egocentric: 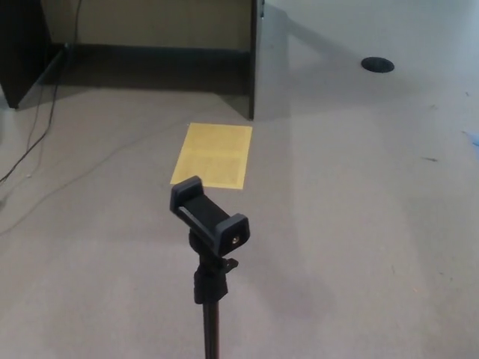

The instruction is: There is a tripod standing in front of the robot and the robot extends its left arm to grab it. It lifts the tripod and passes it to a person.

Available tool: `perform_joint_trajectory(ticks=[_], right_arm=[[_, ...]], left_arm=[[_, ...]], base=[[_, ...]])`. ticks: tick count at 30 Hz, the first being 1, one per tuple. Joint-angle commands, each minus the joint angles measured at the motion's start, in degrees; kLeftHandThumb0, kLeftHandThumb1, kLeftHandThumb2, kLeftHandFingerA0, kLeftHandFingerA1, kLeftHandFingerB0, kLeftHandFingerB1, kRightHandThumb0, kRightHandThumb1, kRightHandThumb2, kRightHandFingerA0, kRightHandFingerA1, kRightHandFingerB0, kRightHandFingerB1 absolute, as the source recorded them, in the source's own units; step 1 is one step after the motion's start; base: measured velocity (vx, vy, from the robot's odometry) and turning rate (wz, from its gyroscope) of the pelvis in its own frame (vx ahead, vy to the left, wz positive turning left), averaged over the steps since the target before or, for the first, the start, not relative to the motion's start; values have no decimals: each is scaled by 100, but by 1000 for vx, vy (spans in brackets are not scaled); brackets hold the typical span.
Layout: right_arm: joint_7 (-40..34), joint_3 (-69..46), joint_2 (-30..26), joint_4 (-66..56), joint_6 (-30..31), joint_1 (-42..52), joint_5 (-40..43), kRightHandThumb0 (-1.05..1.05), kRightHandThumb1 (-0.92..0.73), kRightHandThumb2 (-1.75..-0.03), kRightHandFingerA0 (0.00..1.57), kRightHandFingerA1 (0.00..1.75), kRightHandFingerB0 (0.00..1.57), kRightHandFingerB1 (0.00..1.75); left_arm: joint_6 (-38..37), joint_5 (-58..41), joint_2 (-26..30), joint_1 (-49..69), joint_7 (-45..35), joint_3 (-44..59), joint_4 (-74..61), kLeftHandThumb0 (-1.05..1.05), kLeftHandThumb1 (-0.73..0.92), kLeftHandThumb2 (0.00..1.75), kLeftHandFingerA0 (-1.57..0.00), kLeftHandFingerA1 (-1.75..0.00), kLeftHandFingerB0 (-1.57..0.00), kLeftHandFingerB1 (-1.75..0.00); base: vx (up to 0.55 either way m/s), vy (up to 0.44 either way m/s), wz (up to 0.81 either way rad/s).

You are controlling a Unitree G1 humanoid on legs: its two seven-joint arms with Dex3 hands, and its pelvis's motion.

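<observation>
A black tripod (209, 299) stands upright in the lower middle of the head view, its pole running off the bottom edge. On top sits a black phone clamp (209, 213), tilted and holding nothing. The tripod's legs are hidden below the frame. Neither of my hands shows, and no person is in view.
A yellow sheet (212, 155) lies flat on the grey carpet beyond the tripod. A dark desk panel (253, 60) and desk recess stand at the back. Cables (37, 134) trail over the floor at the left. A round black floor cap (377, 64) sits at the back right.
</observation>
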Motion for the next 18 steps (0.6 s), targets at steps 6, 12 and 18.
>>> perform_joint_trajectory(ticks=[6,12,18], right_arm=[[5,-53,-759,2,-1130,1081,76,-41,-69,-60,73,42,55,37],[264,-34,-687,175,-959,999,108,-41,-68,-60,86,45,57,38],[353,272,-729,206,-1103,909,-121,-48,-56,-84,67,57,50,51]], left_arm=[[-509,-924,-461,376,-751,496,-1615,-57,42,67,-20,-39,-10,-33],[338,-1179,-765,-171,-1066,348,-3176,-31,23,83,-1,-48,0,-48],[1274,-1062,-996,-832,-1128,57,-4007,-32,17,80,-3,-49,0,-48]], base=[[0,0,0],[0,0,0],[0,0,0]])
